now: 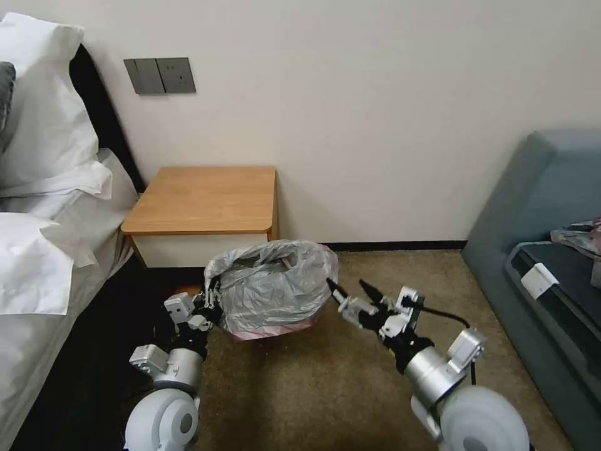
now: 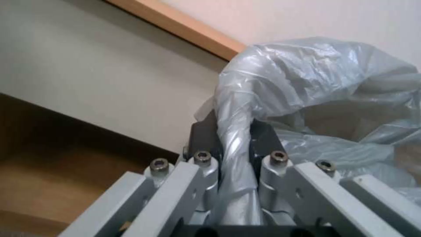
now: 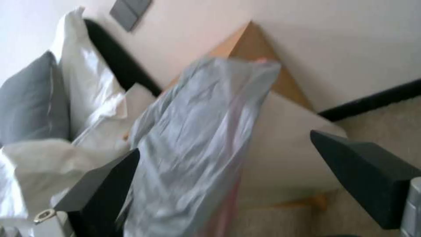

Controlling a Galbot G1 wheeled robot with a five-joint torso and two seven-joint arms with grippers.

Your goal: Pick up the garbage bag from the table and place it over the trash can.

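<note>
The garbage bag [image 1: 275, 288], grey translucent film, stands puffed up on the carpet in front of the table [image 1: 206, 200]. It covers the top of the pink trash can beneath it. My left gripper [image 1: 213, 302] is at the bag's left side, shut on a twisted strip of the film. In the left wrist view the garbage bag [image 2: 315, 72] runs down between the dark fingers [image 2: 204, 138]. My right gripper [image 1: 347, 287] is open just right of the bag, with nothing held. In the right wrist view the garbage bag [image 3: 197, 131] hangs ahead of the spread fingers [image 3: 105, 184].
A bed with white pillows [image 1: 44, 188] runs along the left. A grey-blue sofa [image 1: 544, 207] with a patterned cloth bundle [image 1: 582, 235] stands at the right. Bare carpet [image 1: 325, 388] lies between my arms. The wall [image 1: 375, 125] is close behind the table.
</note>
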